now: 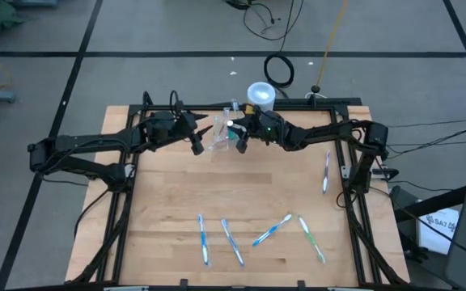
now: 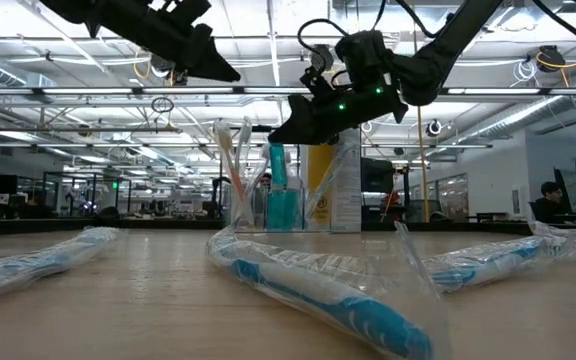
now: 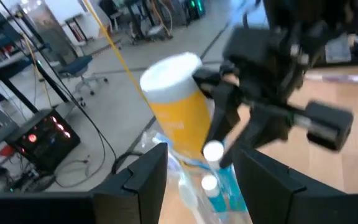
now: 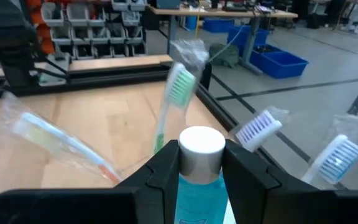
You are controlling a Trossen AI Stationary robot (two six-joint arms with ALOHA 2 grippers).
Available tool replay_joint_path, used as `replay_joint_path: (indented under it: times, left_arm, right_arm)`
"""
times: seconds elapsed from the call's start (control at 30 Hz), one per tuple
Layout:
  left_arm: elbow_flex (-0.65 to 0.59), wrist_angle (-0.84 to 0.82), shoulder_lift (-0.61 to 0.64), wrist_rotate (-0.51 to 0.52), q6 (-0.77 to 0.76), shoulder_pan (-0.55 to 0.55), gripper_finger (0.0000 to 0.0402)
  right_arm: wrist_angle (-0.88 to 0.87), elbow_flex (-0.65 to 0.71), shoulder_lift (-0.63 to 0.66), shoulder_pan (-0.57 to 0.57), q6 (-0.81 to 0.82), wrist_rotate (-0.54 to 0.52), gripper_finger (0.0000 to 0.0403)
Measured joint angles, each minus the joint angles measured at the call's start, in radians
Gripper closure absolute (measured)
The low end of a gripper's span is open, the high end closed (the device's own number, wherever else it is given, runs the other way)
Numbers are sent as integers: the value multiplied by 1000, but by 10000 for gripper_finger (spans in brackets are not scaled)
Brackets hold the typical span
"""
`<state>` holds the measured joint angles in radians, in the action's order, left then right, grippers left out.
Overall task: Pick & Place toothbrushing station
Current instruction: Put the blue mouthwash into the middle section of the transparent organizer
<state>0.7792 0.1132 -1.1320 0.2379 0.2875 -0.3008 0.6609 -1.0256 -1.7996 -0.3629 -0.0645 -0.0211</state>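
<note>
Near edge of a pale wood table (image 1: pixel 241 190): five wrapped toothbrushes (image 1: pixel 204 238) strewn flat, four in a loose row up front, one apart at right, presumably stock waiting to be loaded.

Farther back, at the far middle: clear cup (image 1: pixel 219 137), upright, crowded with wrapped brushes and a blue bottle (image 4: pixel 194 186) with a white cap. Yellow container (image 1: pixel 260 95) just behind it, white lid up.

Right gripper (image 1: pixel 240 136) right at the cup, jaws closed tight on the bottle's white cap, probably seating it among the brushes or about to draw it out. Left gripper (image 1: pixel 196 141) at the cup's left side, fingers spread wide, holding nothing, likely ready to steady the cup.

Beyond the table: black frame rail, grey floor with cables, then an open workshop with desks, shelving and ceiling strip lights.
</note>
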Motion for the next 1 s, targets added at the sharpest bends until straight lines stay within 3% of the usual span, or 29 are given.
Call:
replay_joint_path:
  times: [0.23, 0.43, 1.0]
  left_arm:
    - [0, 121, 0, 1, -3, -1, 213]
    - [0, 124, 0, 54, -116, -10, 213]
    - [0, 78, 0, 52, -140, -68, 213]
  right_arm:
    - [-22, 0, 0, -4, -2, 1, 307]
    - [-38, 0, -18, -4, 0, 50, 307]
    - [39, 1, -130, -37, 38, 52, 293]
